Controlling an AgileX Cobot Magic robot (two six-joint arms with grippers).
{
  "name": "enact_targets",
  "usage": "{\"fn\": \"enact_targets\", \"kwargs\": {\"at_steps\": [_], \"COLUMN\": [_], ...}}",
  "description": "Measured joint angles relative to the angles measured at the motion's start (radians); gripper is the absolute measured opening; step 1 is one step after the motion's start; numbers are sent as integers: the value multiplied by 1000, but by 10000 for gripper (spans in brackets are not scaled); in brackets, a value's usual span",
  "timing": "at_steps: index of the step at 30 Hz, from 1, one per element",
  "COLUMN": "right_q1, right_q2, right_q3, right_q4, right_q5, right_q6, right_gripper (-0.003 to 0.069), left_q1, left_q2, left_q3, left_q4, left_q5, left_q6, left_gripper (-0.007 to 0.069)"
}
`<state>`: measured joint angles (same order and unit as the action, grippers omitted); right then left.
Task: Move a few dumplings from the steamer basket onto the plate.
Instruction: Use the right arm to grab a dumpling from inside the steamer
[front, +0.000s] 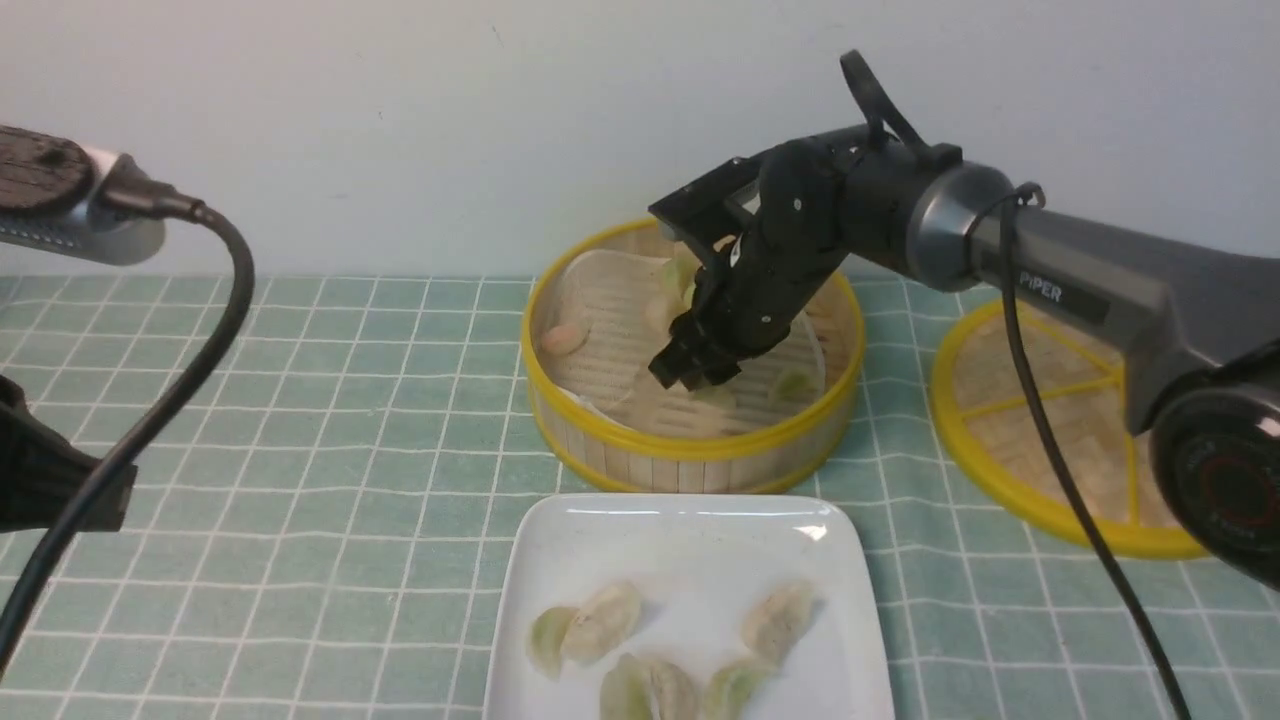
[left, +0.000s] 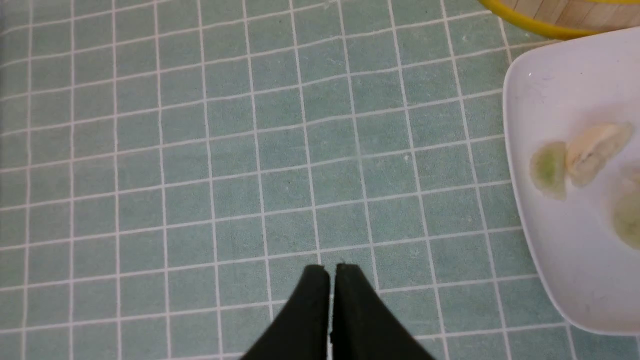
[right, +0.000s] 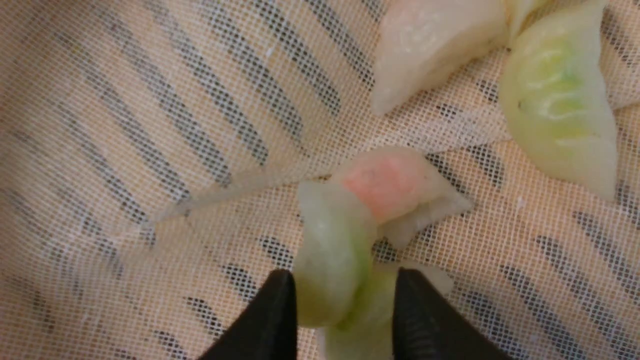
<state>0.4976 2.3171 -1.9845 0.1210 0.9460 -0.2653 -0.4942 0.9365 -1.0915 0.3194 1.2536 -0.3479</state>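
The steamer basket (front: 690, 455) stands at the back centre, with a ribbed whitish liner (right: 150, 125). My right gripper (front: 690, 375) reaches down into it. In the right wrist view the right gripper (right: 345, 276) is closing on a pale green dumpling (right: 332, 250) that leans against a pinkish one (right: 390, 187). More dumplings lie nearby (right: 560, 100). The white square plate (front: 690, 530) in front of the basket holds several dumplings (front: 600, 620). My left gripper (left: 330, 267) is shut and empty above the cloth, to the left of the plate (left: 550, 80).
The flat woven yellow-rimmed lid (front: 1060, 420) lies to the right of the basket, under the right arm. A pink dumpling (front: 563, 338) sits at the basket's left side. A green checked cloth (front: 330, 420) covers the table. A white wall stands behind.
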Motion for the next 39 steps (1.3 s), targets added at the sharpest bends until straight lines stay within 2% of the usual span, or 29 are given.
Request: {"fn": "enact_targets", "kwargs": {"at_steps": [1, 2, 5, 14, 17, 22, 23, 25, 27, 28, 30, 32, 34, 37, 38, 39], "right_q1": [1, 1, 1, 1, 1, 1, 1, 1, 1, 1, 1, 1, 1, 1, 1, 1], "right_q2": [-2, -4, -9, -37, -33, -14, -3, 14, 22, 37, 53, 54, 56, 49, 47, 37], "right_q3": [-3, -12, -27, -60, -60, -60, -60, -60, -60, -60, -61, -63, -64, -64, -64, -64], "right_q4": [0, -4, -5, -5, -10, -25, -32, -37, -42, -50, -57, -59, -62, -75, -82, -94], "right_q5": [2, 27, 67, 119, 134, 143, 143, 142, 136, 120, 106, 100, 98, 116, 120, 146], "right_q6": [0, 0, 0, 8, 50, 89, 94, 98, 105, 119, 135, 142, 147, 149, 149, 150], "right_gripper": [136, 53, 0, -12, -5, 99, 170, 261, 307, 372, 422, 426, 357, 207, 190, 126], "left_q1": [0, 0, 0, 0, 0, 0, 0, 0, 0, 0, 0, 0, 0, 0, 0, 0], "left_q2": [0, 0, 0, 0, 0, 0, 0, 0, 0, 0, 0, 0, 0, 0, 0, 0], "left_q3": [0, 0, 0, 0, 0, 0, 0, 0, 0, 0, 0, 0, 0, 0, 0, 0], "left_q4": [0, 0, 1, 1, 1, 1, 1, 1, 1, 1, 1, 1, 1, 1, 1, 1], "left_q5": [0, 0, 1, 1, 1, 1, 1, 1, 1, 1, 1, 1, 1, 1, 1, 1], "left_q6": [0, -2, -3, -3, -3, -3, -3, -3, -3, -3, -3, -3, -3, -3, -3, -3], "left_gripper": [-6, -6, -6, -6, -6, -6, -6, -6, -6, -6, -6, -6, -6, -6, -6, -6]}}
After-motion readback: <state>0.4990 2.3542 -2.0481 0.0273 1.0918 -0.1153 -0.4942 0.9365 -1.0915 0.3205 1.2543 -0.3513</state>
